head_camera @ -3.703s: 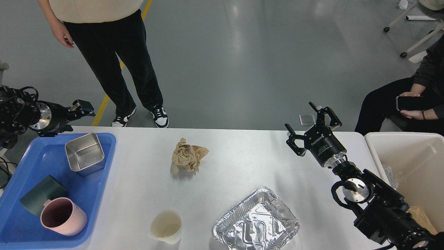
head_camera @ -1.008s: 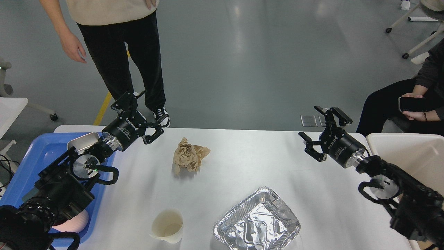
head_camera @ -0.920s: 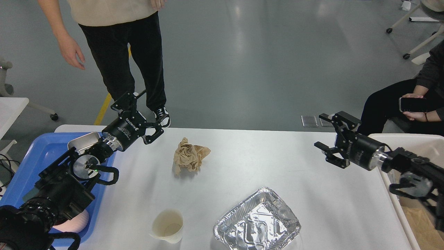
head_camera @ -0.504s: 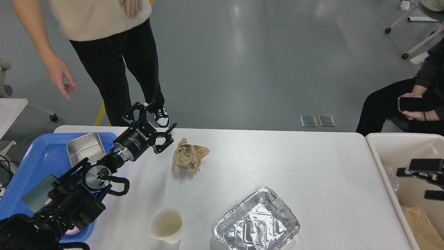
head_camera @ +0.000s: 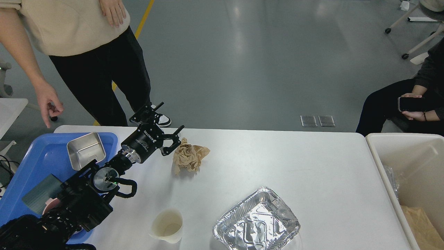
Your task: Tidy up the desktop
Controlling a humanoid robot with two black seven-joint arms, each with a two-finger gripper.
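Observation:
The white desktop fills the lower view. On it lie a crumpled brown paper ball, a cream paper cup near the front edge, and a crinkled foil tray at the front centre. My left gripper is open, its fingers spread, just left of and slightly above the paper ball, not holding anything. My right arm and gripper are out of view.
A blue plastic tray at the left holds a steel square container, a green cup and a pink cup. A cream bin stands at the right with brown paper inside. A person stands behind the table's left corner; another sits at far right.
My left gripper has moved right, nearing the paper ball. My right arm has swung right over the bin and left the view. The standing person has shifted closer.

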